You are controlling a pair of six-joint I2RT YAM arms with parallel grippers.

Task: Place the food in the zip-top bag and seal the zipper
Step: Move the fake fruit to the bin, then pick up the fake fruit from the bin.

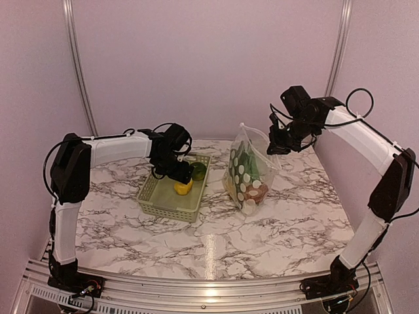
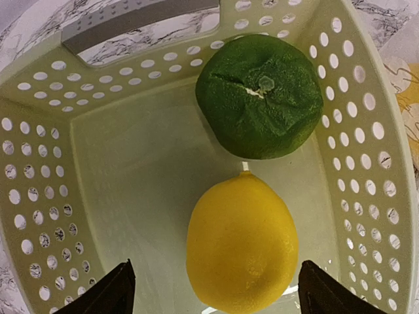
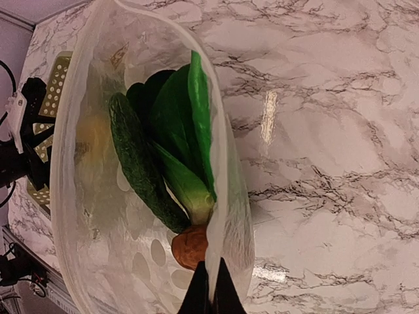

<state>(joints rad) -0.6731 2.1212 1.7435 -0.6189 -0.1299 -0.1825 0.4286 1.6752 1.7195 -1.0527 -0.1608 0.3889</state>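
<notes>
The zip-top bag [image 1: 247,171] stands open on the table, clear with white dots. My right gripper [image 1: 277,145] is shut on its mouth edge [image 3: 216,196] and holds it up. Inside the bag lie a dark green cucumber [image 3: 141,163], a leafy green vegetable [image 3: 180,131] and a brown round piece [image 3: 190,247]. My left gripper [image 1: 178,175] is open inside the pale green basket [image 1: 152,196], its fingertips [image 2: 111,294] on either side of a yellow lemon [image 2: 242,242]. A round dark green fruit [image 2: 260,95] sits just beyond the lemon.
The basket [image 2: 39,196] has perforated walls and a grey handle [image 2: 131,19] at its far end. The marble table [image 1: 262,229] runs to a metal rail at the near edge. Pink walls close in on three sides.
</notes>
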